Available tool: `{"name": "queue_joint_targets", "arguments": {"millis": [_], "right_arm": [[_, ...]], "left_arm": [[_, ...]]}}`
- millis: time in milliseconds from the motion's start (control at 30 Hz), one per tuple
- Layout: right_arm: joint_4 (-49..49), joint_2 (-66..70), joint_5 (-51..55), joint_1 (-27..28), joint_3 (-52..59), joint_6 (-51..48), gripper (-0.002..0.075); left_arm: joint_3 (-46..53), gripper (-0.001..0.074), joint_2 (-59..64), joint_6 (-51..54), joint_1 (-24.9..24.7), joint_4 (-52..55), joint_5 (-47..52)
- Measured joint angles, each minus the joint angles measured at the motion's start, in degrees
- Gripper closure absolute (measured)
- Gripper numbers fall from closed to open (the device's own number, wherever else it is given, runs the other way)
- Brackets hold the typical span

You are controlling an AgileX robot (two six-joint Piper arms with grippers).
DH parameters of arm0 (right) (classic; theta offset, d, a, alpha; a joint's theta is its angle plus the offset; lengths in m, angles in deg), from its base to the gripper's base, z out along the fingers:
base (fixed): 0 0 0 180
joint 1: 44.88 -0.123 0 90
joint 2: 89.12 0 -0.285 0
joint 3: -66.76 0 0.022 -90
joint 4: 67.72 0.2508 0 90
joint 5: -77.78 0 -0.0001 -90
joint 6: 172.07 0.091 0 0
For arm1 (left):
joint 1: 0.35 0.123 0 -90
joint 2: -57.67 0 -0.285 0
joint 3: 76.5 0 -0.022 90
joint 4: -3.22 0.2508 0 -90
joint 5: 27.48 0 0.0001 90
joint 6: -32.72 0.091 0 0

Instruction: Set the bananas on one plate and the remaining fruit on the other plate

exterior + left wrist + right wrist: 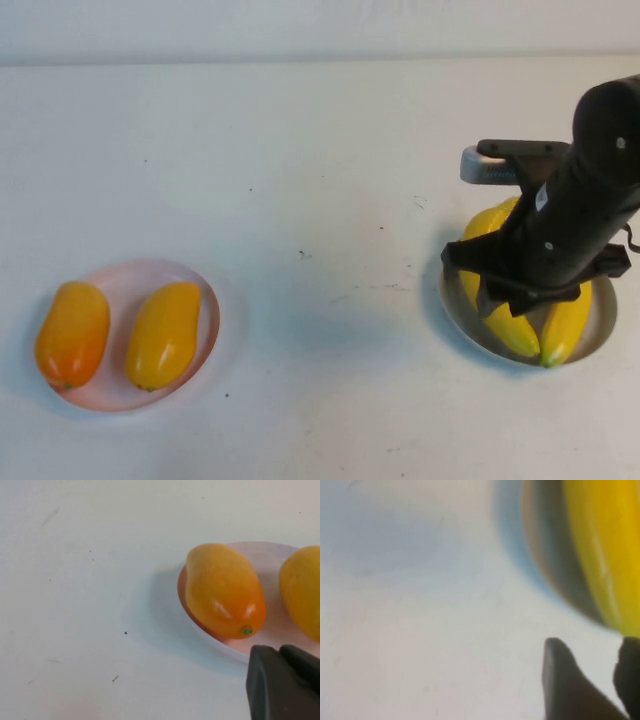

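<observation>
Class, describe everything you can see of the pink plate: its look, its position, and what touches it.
The pink plate is round, shallow and pale, with a low raised rim and a smooth, slightly glossy look. It lies flat on the white table, on the robot's left side. Two plump fruits rest on it side by side: the orange one overhangs the outer rim, the yellow one lies nearer the middle. The left gripper shows only in its wrist view, just beside the rim; the right gripper is over at the grey plate.

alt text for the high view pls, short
The right gripper hangs low over two bananas lying on a grey plate at the table's right. At the left, two mangoes lie side by side on a pink plate. The left gripper is out of this view.
</observation>
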Motion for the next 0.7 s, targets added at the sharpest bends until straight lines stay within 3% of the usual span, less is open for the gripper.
{"name": "queue_joint_targets", "arguments": {"millis": [100, 233, 700], "right_arm": [[0.39, -6.24, 1.23, -1.8, 4.34, -1.19, 0.0605], [-0.03, -14.26, 5.33, -2.85, 8.87, -3.13, 0.0711], [-2.75, -41.19, 10.62, -3.24, 18.51, -13.19, 0.0741]], "left_arm": [[0.0, 0.0733, 0.0, 0.0, 0.0, 0.0, 0.0], [0.0, 0.0733, 0.0, 0.0, 0.0, 0.0, 0.0], [0.0, 0.0733, 0.0, 0.0, 0.0, 0.0, 0.0]]}}
